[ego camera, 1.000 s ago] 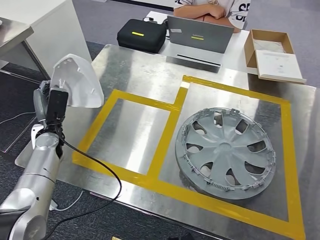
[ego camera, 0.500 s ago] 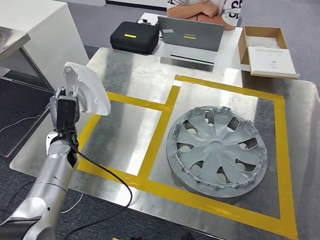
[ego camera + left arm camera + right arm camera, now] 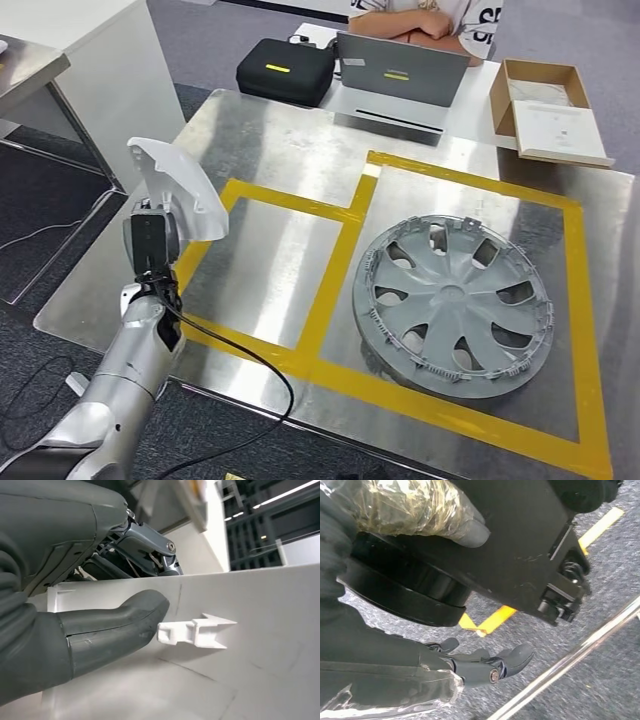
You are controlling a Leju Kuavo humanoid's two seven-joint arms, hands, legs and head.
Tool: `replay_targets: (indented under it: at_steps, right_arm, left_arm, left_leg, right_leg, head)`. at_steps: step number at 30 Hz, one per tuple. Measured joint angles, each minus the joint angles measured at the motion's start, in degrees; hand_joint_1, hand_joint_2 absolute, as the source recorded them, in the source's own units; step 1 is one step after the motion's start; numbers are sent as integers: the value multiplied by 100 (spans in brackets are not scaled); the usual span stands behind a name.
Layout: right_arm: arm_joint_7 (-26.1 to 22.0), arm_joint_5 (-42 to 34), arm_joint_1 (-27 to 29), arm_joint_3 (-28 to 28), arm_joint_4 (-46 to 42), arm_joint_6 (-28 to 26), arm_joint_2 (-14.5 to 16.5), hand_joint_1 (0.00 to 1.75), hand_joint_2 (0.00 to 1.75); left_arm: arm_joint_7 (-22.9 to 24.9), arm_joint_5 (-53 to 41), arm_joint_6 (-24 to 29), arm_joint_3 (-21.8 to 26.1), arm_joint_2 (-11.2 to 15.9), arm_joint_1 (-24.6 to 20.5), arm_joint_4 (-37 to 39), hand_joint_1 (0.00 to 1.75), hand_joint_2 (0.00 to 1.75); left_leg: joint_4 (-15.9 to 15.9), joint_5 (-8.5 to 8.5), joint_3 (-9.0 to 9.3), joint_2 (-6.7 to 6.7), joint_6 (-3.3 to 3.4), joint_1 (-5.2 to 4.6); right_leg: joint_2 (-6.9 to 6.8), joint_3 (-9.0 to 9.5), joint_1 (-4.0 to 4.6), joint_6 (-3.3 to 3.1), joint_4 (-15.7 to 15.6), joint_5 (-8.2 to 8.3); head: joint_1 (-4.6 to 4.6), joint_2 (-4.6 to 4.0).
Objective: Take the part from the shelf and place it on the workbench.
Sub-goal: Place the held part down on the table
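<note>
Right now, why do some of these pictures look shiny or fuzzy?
Head view: ceiling light glares in streaks off the steel workbench, yet stays sharp. Left wrist view: the white part sits so close it washes out pale. Right wrist view: the floor behind the right hand looks soft.

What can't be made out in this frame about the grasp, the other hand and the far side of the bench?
- Left hand, head view: its fingers are hidden behind the wrist camera and the white part.
- White part, left wrist view: cut off by the picture edges, overall shape unclear.
- Right hand, right wrist view: fingers partly hidden by the dark body parts.
- Person, head view: cut off by the top edge.
- Cardboard box contents: too small.
</note>
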Motion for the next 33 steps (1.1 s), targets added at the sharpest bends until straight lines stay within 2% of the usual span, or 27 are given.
replay_targets:
  at_steps: [2, 3, 4, 7, 9, 10, 12, 13, 14, 15, 17, 18, 19, 20, 23, 25, 27, 28, 29, 30, 31, 33]
  right_arm:
    - [9, -2, 0, -1, 0, -6, -1, 0, 175]
    - [11, -4, 1, -2, 1, -10, -2, 0, 175]
    - [10, -8, 2, -2, 1, -15, -2, 0, 175]
    - [5, -17, 4, -4, 2, -30, 1, 0, 175]
    - [-1, -19, 2, -4, 2, -42, 4, 0, 175]
    - [-3, -19, 2, -4, 3, -46, 5, 0, 175]
    - [-5, -20, 4, -4, 4, -52, 4, 0, 175]
    - [-5, -20, 4, -4, 4, -54, 4, 0, 175]
    - [-5, -21, 5, -4, 4, -55, 4, 0, 175]
    - [-5, -21, 4, -4, 4, -55, 4, 0, 175]
    - [-5, -21, 3, -4, 5, -56, 5, 0, 175]
    - [-7, -21, 3, -4, 5, -58, 5, 0, 175]
    - [-8, -22, 3, -4, 6, -61, 5, 0, 175]
    - [-10, -24, 4, -4, 7, -63, 5, 0, 175]
    - [-14, -37, 3, -4, 9, -68, 3, 0, 175]
    - [-13, -44, 4, -4, 9, -72, 1, 0, 175]
    - [-12, -49, 5, -4, 11, -74, 1, 0, 87]
    - [-11, -52, 6, -4, 13, -75, 1, 0, 44]
    - [-11, -56, 6, -4, 14, -77, 1, 0, 0]
    - [-11, -60, 5, -4, 15, -78, 1, 0, 0]
    - [-11, -62, 5, -4, 15, -80, 1, 0, 0]
    - [-15, -67, 5, -4, 16, -81, 1, 0, 0]
  left_arm:
    - [1, 76, 22, 8, -26, 16, 56, 175, 175]
    - [5, 125, 37, 17, -33, 14, 79, 175, 175]
    - [12, 184, 48, 28, -37, 12, 102, 175, 175]
    - [41, 346, 52, 58, -42, 11, 178, 175, 175]
    - [46, 435, 15, 87, -40, 2, 213, 175, 175]
    - [46, 477, -13, 111, -36, -2, 230, 175, 175]
    - [48, 538, -53, 162, -25, 4, 270, 175, 175]
    - [49, 552, -61, 179, -19, 16, 293, 175, 175]
    - [50, 559, -63, 188, -15, 27, 314, 175, 175]
    - [50, 562, -64, 194, -12, 33, 331, 175, 175]
    - [50, 563, -68, 204, -6, 23, 349, 175, 175]
    - [50, 564, -68, 208, -3, 12, 354, 175, 175]
    - [50, 566, -68, 210, 0, 2, 360, 175, 175]
    - [51, 578, -67, 211, 2, -3, 369, 175, 175]
    - [64, 645, -69, 239, 20, -3, 414, 175, 175]
    - [75, 666, -69, 269, 28, -15, 445, 175, 175]
    - [97, 682, -71, 292, 34, -17, 496, 87, 175]
    - [110, 696, -70, 304, 38, -11, 531, 45, 175]
    - [122, 712, -68, 315, 41, -5, 567, 4, 175]
    - [131, 727, -66, 326, 43, 0, 602, 5, 175]
    - [137, 740, -65, 334, 43, 2, 629, 5, 175]
    - [143, 758, -70, 349, 44, -3, 666, 1, 175]
  left_leg:
    - [4, -12, 9, -8, -22, -8]
    - [11, -18, 6, -13, -44, -18]
    - [14, -17, -1, -15, -73, -28]
    - [9, -13, -12, -12, -166, -26]
    - [183, -152, -77, -8, -231, -15]
    - [433, -305, -186, -7, -260, -10]
    - [1162, -652, -523, -6, -298, -5]
    - [1456, -744, -664, -6, -306, -5]
    - [1578, -731, -728, -6, -306, -5]
    - [1483, -606, -689, -6, -298, -5]
    - [805, -197, -374, -5, -256, -8]
    - [435, -55, -197, -5, -233, -14]
    - [179, 16, -77, -5, -210, -22]
    - [50, 20, -23, -6, -191, -30]
    - [-20, 16, -7, -3, -108, -23]
    - [-55, 38, 7, 2, -39, 2]
    - [-55, 36, 5, 3, -8, 2]
    - [-54, 35, 5, 3, -5, 1]
    - [-51, 34, 5, 3, -5, 1]
    - [-49, 32, 7, 1, -7, 1]
    - [-48, 28, 14, -3, -12, 1]
    - [-39, 12, 24, -15, -43, -12]
  right_leg:
    - [-5, 382, 1, -32, -776, 380]
    - [-5, 565, 4, -52, -1125, 493]
    - [-3, 676, 9, -69, -1334, 534]
    - [15, 729, 11, -141, -1436, 535]
    - [13, 753, -8, -210, -1473, 557]
    - [8, 765, -17, -237, -1487, 564]
    - [5, 768, -14, -264, -1487, 559]
    - [7, 770, -13, -267, -1486, 556]
    - [10, 771, -12, -269, -1483, 555]
    - [15, 776, -11, -268, -1480, 553]
    - [21, 790, -7, -255, -1476, 543]
    - [23, 790, 6, -238, -1465, 533]
    - [22, 782, 19, -218, -1456, 527]
    - [20, 771, 28, -194, -1450, 524]
    - [14, 732, 23, -107, -1427, 490]
    - [11, 570, 12, -52, -1097, 273]
    - [9, 219, -3, -14, -351, -81]
    - [8, 51, -8, 2, -11, -196]
    - [7, -47, -11, 14, 171, -216]
    - [5, -35, -15, 18, 123, -121]
    - [2, 94, -21, 14, -157, 65]
    - [-5, 508, -27, -13, -970, 422]
  head:
    - [1, 0]
    - [-1, 0]
    - [-5, 0]
    - [-9, 0]
    - [-28, 0]
    - [-39, 0]
    - [-54, 0]
    - [-54, 0]
    - [-54, 0]
    - [-55, 0]
    - [-55, 0]
    - [-55, 0]
    - [-51, 0]
    - [-49, 0]
    - [-45, 0]
    - [-15, 0]
    - [16, 0]
    - [20, 0]
    - [22, 0]
    - [24, 0]
    - [24, 0]
    - [25, 0]
